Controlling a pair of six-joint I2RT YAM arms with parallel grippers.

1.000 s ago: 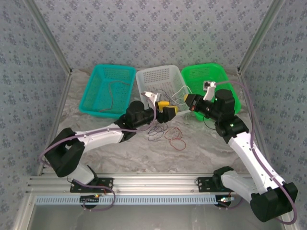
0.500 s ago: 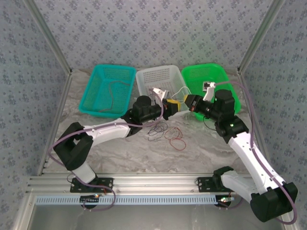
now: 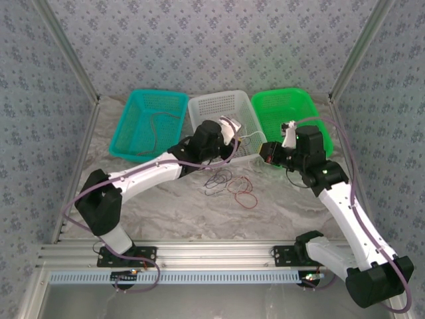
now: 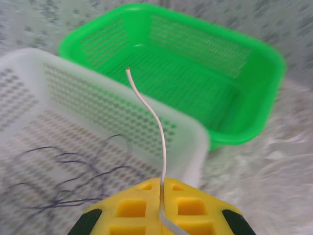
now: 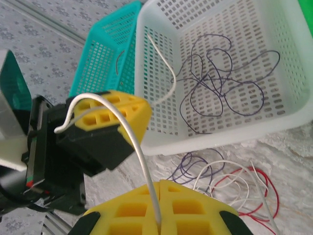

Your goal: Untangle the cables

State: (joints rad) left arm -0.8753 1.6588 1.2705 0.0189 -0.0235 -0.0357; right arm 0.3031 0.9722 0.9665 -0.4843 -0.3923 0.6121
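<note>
Left claw (image 4: 161, 185) and right claw (image 5: 159, 188) both pinch the white cable (image 4: 157, 122); looks light and floppy, so grab near an end.

The left fingers (image 4: 132, 208) and the right fingers (image 5: 124, 210) are cut off by the bottom edge of their own wrist views. Past each closed seam the white cable (image 4: 159, 127) is visible. The green basket (image 4: 234, 134) blurs toward its far rim. The teal basket (image 5: 105, 44) sits beside the white basket (image 5: 141, 73). The tangle of cables (image 5: 230, 176) on the counter (image 5: 303, 161) runs off the lower right edge.
</note>
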